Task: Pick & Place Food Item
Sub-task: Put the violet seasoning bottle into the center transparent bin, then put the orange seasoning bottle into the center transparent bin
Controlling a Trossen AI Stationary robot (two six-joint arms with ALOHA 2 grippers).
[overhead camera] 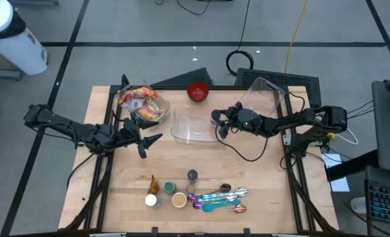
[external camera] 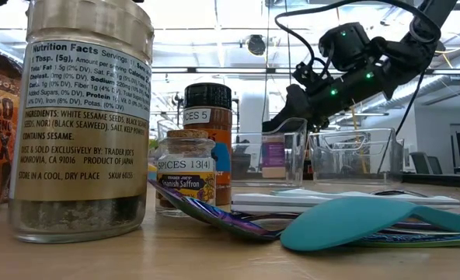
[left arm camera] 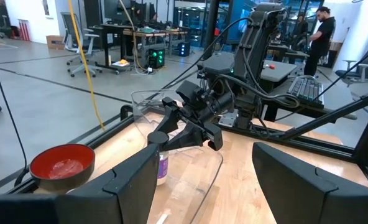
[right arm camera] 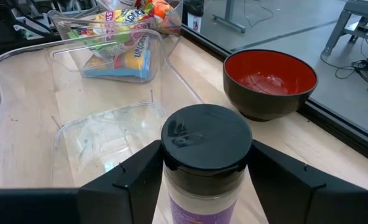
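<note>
At the table's far edge, right of centre, the right hand (right arm camera: 202, 186) straddles the black-lidded jar (right arm camera: 206, 146), fingers against it on both sides. Risk: jar tips against the clear tray (overhead camera: 196, 126) or red bowl (overhead camera: 197, 91) if a finger clips it. Left hand (overhead camera: 149, 135) waits spread apart, near the snack container (overhead camera: 143, 105).

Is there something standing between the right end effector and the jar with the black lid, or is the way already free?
Nothing visible stands between them. The right end effector already has the jar between its two fingers, beside the clear tray and near the red bowl. Whether it grips the jar, I cannot tell.
</note>
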